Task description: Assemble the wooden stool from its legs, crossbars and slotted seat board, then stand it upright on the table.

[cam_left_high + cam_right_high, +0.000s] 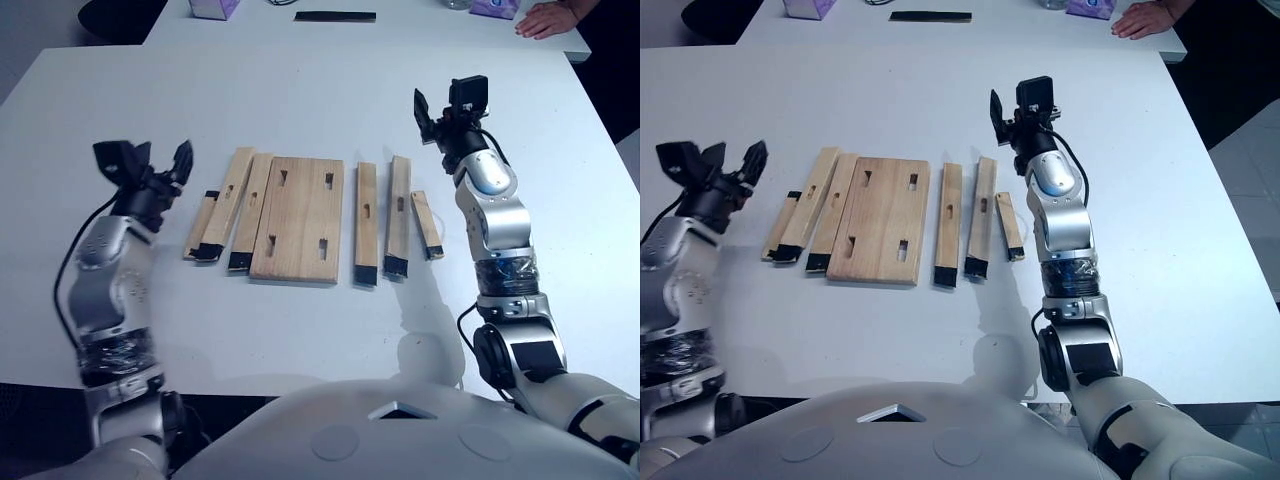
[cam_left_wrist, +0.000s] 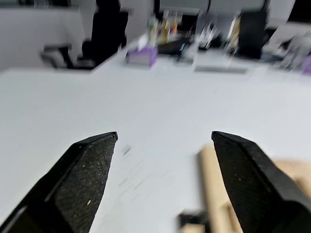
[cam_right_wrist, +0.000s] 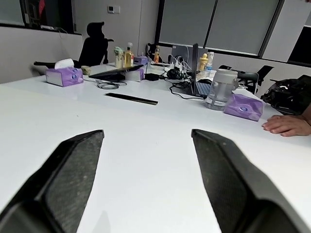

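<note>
The seat board lies flat near the middle of the white table, its 4 slots facing up. 3 loose pieces sit on each side of it, all lying roughly parallel to its long edges.

On the left, the left inner leg is just beside the board. The left outer leg touches or nearly touches that one (I cannot tell which). The shorter left crossbar lies furthest left, against the outer leg. On the right, the right inner leg lies a little apart from the board. The right outer leg is next to it, and the short right crossbar lies last. The 4 legs have black near ends.

The left gripper hangs above the table to the left of the left crossbar. Its 2 fingers are spread wide and grasp nothing. In its wrist view the left gripper has bare table between its tips and blurred wood just past one finger. The right gripper is raised beyond the far end of the right pieces. It is also released and empty, and the right gripper faces the far tabletop.

On the next table further off lie a black strip and a tissue box.
</note>
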Robot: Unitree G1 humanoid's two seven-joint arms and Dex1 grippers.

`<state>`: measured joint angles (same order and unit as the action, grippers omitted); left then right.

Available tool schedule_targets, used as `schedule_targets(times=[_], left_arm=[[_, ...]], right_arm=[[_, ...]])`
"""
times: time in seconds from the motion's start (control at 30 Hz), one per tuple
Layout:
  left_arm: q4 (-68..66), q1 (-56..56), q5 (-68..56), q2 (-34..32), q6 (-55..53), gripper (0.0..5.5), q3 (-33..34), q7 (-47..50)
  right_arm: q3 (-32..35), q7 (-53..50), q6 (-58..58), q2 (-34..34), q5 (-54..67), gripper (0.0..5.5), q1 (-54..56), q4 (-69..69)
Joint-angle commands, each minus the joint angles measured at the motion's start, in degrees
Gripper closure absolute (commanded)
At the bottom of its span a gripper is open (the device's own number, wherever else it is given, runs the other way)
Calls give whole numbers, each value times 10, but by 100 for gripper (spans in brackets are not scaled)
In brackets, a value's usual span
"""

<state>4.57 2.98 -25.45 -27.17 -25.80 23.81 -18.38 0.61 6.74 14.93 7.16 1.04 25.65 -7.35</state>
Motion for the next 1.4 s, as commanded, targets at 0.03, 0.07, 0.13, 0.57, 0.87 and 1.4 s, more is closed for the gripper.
schedule_targets(times=[0.03, 0.07, 0.13, 0.57, 0.87, 1.4], left_arm=[[-113, 41, -7, -45, -37, 188, -12, -66], [-130, 49, -7, -48, -39, 188, -20, -81], [-158, 56, -10, -51, -42, 188, -34, -114], [-169, 1, 37, -71, -8, 188, -72, -183], [-92, -54, 27, -68, -28, 188, -68, -198], [39, -167, -23, -42, -118, 188, -19, -142]], right_arm=[[-1, -6, -3, -1, -5, 216, 5, -7], [-2, -6, -5, -2, -5, 216, 5, -7], [-4, -7, -7, -3, -6, 216, 7, -9], [11, -19, -3, -7, -1, 216, -15, 2], [13, -26, 0, -11, -5, 216, -29, 14], [22, -41, 16, -17, -9, 216, -81, 63]])
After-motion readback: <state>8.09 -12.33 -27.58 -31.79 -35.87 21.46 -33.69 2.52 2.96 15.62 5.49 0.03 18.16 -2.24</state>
